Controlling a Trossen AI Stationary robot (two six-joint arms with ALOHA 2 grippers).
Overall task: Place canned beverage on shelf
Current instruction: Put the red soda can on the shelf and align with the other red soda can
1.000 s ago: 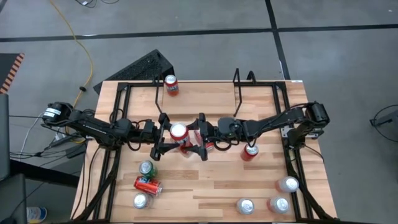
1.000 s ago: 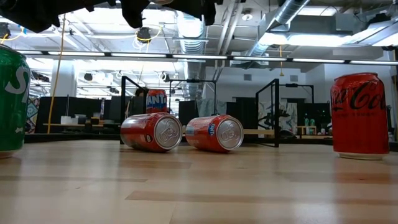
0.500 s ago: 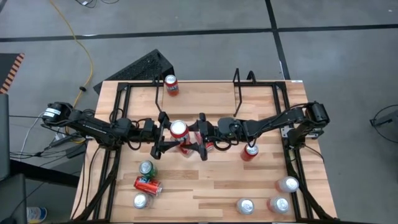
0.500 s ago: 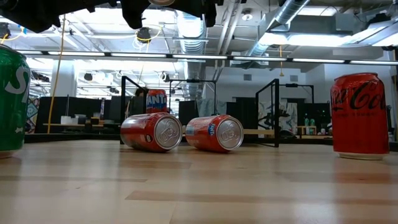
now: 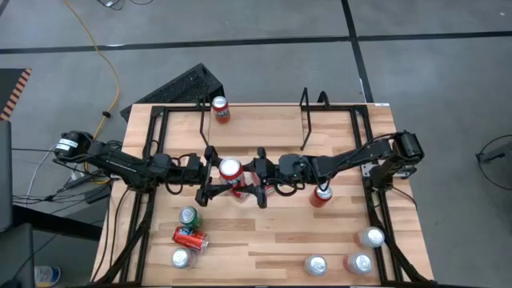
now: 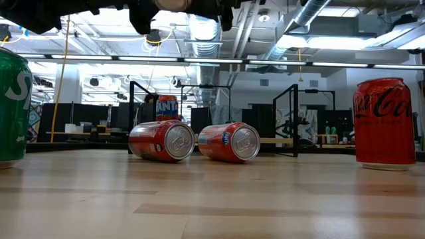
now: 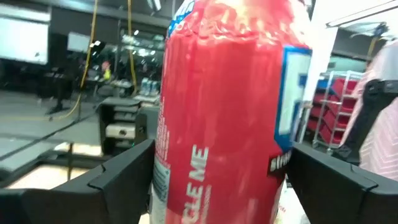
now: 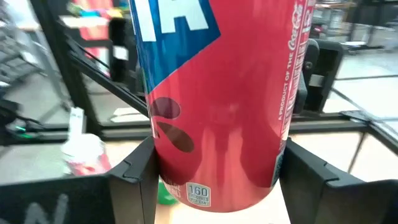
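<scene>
Above the middle of the wooden table [image 5: 272,240], a red can [image 5: 230,170] stands upright in the air between the two grippers, its silver top facing up. The left gripper [image 5: 216,178] reaches in from the left with its fingers [image 7: 118,180] spread on either side of the can and a slim gap showing on each side; whether they press it cannot be told. The right gripper [image 5: 258,178] comes from the opposite side, and its fingers [image 8: 134,171] sit right against the can's wall, holding it.

The shelf [image 5: 260,124], a low rack of thin black rods with two upright end loops, sits at the far part of the table, with one orange-labelled can [image 5: 220,110] standing just beside its left loop. Other cans are scattered over the pale planks: a red one [image 5: 322,194] under the right arm, a green one [image 5: 189,216], a red one on its side [image 5: 190,238], and silver-topped ones along the near edge [image 5: 316,265].

Black rails [image 5: 152,200] edge the table. Below lies grey floor [image 5: 416,72] with a yellow cable [image 5: 112,72]. The low view looks into a room with ceiling pipes [image 6: 312,13] and desks.
</scene>
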